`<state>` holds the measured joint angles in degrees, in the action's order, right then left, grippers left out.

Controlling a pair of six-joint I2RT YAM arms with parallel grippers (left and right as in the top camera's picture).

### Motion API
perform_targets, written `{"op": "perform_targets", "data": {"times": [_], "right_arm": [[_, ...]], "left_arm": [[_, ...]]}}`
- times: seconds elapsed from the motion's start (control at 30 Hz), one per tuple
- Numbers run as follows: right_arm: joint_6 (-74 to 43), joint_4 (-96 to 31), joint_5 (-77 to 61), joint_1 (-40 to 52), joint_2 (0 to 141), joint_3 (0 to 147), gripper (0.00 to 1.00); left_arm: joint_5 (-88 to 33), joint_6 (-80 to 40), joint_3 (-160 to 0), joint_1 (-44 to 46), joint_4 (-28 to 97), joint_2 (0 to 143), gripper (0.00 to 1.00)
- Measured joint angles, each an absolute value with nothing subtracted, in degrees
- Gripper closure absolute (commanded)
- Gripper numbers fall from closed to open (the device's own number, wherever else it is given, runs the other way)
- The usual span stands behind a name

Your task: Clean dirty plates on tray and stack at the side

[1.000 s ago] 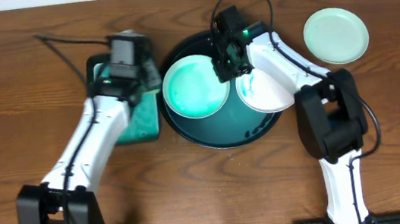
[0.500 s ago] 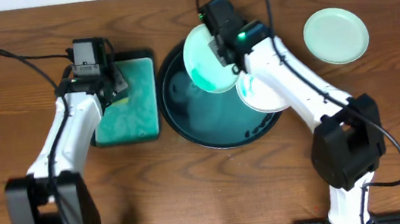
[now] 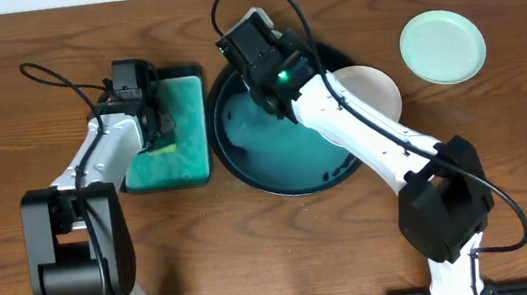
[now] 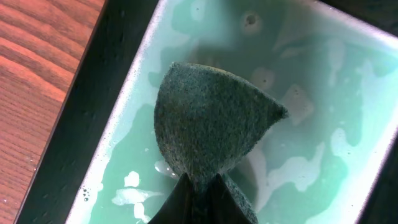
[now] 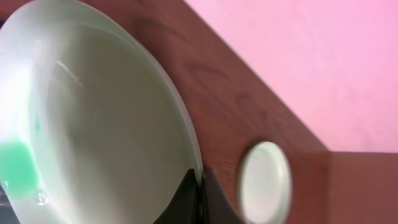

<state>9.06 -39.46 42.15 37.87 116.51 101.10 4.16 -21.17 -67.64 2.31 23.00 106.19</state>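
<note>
R claw [image 5: 198,182] clenched on plate [image 5: 93,124] rim, L claw [image 4: 203,185] pinching scrub pad [image 4: 211,121] over rect. tray [image 4: 348,74].

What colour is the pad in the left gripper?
Dark grey-green pad; left wrist view shows it best.

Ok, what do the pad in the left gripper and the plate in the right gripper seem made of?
Pad: coarse matte dark-green fibre, probably synthetic scouring material; its surface looks fuzzy and speckled. Plate: smooth glossy pale mint, thin rim, soft highlights; likely plastic or melamine, possibly glazed ceramic.

Tray [image 3: 286,170] black-rimmed, teal inside; plate [image 5: 93,124] pale mint, teal-smeared; sponge [image 4: 208,124] dark green; table [image 3: 277,257] brown.
</note>
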Motion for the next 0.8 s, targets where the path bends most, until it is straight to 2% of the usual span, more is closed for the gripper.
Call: {"op": "perform_targets", "data": {"times": [0.2, 0.53, 0.8], "right_arm": [[3.92, -41.04, 26.79, 33.04, 116.51, 101.1, 0.99], [-2.85, -45.25, -4.84, 16.43, 116.84, 101.1, 0.99], [-3.73, -45.39, -15.33, 14.98, 124.44, 101.1, 0.99]], "left_arm": [[3.31, -21.17, -67.59, 2.31, 22.87, 101.21, 0.93], [1.56, -21.17, -67.59, 2.31, 22.94, 95.48, 0.93], [-0.12, -21.17, -67.61, 2.31, 22.94, 95.48, 0.93]]}}
